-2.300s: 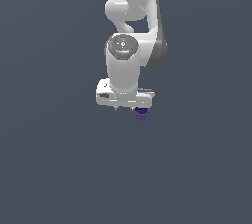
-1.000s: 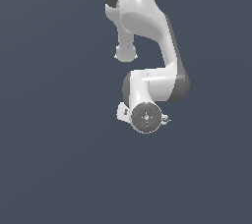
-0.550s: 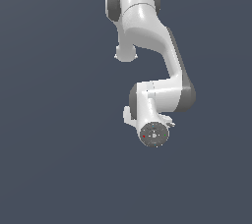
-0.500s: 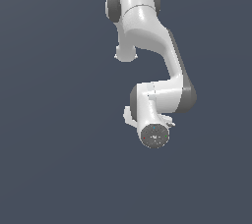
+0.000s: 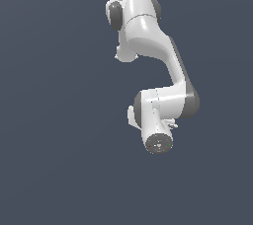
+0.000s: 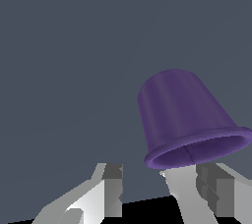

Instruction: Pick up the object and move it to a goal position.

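The object (image 6: 182, 120) is a small dark purple cup with a flared rim. In the wrist view it stands out tilted beyond my fingertips, closed end away from the camera. My gripper (image 6: 141, 170) is open and holds nothing; the rim is beyond the white fingers (image 6: 179, 193), not between them. In the exterior view the arm's last link (image 5: 158, 142) points at the camera, hiding the fingers and the object behind it.
The white arm (image 5: 148, 36) folds down from the upper middle of the exterior view to an elbow (image 5: 185, 103). Everything around it is a plain dark grey background, with no goal marker or other item in sight.
The arm has swung its wrist round to face the exterior camera and shifted lower and towards that view's right. The purple object, seen under the gripper 2.3 s ago, is now hidden there.
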Tool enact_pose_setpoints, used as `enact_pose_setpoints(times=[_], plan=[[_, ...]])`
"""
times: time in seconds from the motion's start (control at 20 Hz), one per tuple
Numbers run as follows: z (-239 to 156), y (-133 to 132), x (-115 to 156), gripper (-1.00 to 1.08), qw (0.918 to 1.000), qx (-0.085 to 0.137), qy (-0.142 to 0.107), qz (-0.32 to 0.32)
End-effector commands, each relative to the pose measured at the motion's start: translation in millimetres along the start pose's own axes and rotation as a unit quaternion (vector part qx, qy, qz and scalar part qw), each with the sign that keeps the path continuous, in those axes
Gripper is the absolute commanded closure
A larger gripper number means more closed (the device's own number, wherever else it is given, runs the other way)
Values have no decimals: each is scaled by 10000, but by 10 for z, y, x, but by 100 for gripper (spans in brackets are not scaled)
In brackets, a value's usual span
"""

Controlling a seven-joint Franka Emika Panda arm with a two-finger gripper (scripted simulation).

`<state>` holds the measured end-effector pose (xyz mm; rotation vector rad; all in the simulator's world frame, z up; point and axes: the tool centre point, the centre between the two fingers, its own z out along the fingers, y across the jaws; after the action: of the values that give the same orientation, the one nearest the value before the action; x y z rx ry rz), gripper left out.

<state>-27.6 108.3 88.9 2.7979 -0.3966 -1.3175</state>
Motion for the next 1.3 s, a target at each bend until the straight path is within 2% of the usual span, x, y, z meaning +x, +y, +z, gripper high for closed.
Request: enact_pose_setpoints(times=[0.0,0.55,1.25], plan=[[14,-11,-11,-20,10000,-16,-62,13],[60,-11,-16,-20,10000,-20,-71,13],[308,-11,-23,-20,10000,-23,-83,18]])
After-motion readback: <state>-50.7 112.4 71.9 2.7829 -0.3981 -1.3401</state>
